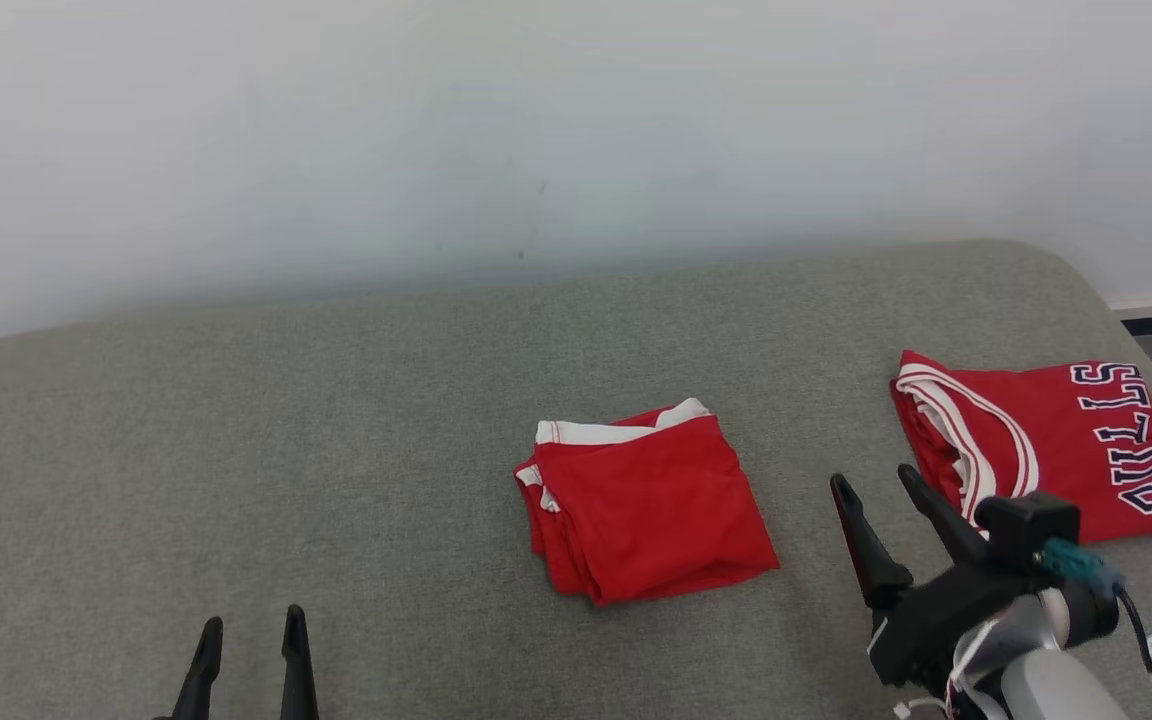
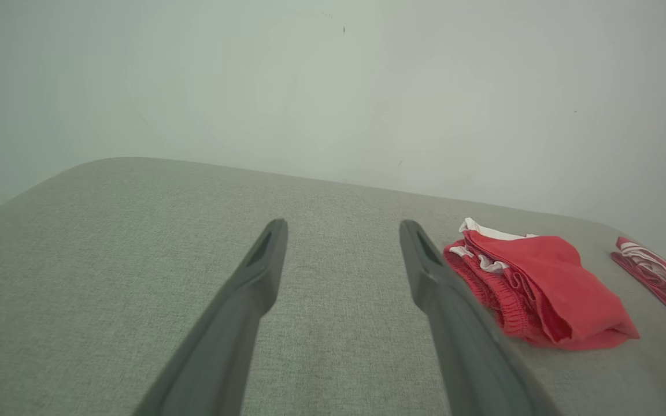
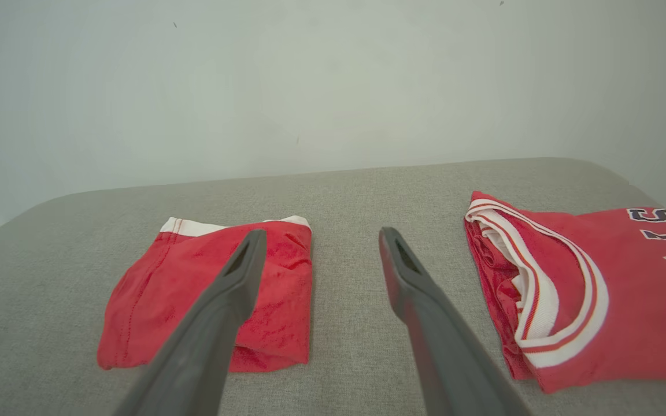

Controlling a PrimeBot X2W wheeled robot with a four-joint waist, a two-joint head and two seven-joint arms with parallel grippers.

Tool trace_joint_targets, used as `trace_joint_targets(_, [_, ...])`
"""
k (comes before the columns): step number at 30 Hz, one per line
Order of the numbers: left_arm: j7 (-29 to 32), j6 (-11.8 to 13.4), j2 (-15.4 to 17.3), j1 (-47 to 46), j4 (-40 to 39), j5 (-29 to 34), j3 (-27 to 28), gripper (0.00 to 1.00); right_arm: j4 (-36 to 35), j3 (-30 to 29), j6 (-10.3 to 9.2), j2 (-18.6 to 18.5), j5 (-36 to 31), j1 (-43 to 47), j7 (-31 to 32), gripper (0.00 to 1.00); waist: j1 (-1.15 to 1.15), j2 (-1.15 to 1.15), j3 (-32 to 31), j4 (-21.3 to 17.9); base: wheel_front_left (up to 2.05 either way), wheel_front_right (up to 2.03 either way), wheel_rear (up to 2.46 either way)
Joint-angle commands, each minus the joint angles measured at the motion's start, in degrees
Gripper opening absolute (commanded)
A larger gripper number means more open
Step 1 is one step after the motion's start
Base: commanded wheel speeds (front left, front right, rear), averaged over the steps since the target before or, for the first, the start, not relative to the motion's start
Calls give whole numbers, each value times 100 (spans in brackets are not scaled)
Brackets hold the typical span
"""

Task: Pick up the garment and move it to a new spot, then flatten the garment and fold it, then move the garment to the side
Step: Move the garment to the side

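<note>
Red jersey (image 1: 1056, 445) w/ "BULLS" lettering, folded

There's the red garment (image 1: 651, 505), white trim showing, folded into a compact square (edges a touch uneven), flat on the grey cushion (image 1: 336, 450); the folded red Bulls jersey (image 1: 1056, 450) lies well apart, to its right.

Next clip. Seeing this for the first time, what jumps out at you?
Two folded red garments stand out against the grey cushion: plain red shorts with a white waistband near the middle, and a red jersey lettered BULLS at the right edge. The right gripper hovers open between them, the left gripper open at the lower left, both empty.
</note>
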Motion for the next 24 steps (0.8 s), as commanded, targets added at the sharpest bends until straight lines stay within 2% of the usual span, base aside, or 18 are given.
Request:
trace_joint_targets(1, [-11, -6, 2, -90, -41, 34, -22, 100, 88, 87, -17, -58, 125, -265, 213, 100, 0, 0, 142, 153, 0, 0, 0])
trace_joint_targets(7, [-11, -77, 3, -291, -92, 52, -116, 100, 859, 288, -17, -169, 490, -1187, 1035, 100, 0, 0, 513, 533, 0, 0, 0])
trace_joint_targets(13, [-11, -153, 2, -567, -44, 10, -307, 100, 1873, 178, -17, -188, 700, -1791, 1595, 100, 0, 0, 902, 1012, 0, 0, 0])
trace_joint_targets(17, [-11, -177, 2, -704, 44, -90, -311, 100, 2504, 231, -17, -175, 662, -2046, 1752, 100, 0, 0, 1112, 1256, 0, 0, 0])
trace_joint_targets(24, [-11, -188, 0, -750, 99, -181, -273, 100, 2985, 376, -17, -132, 654, -2143, 1702, 100, 0, 0, 1225, 1378, 0, 0, 0])
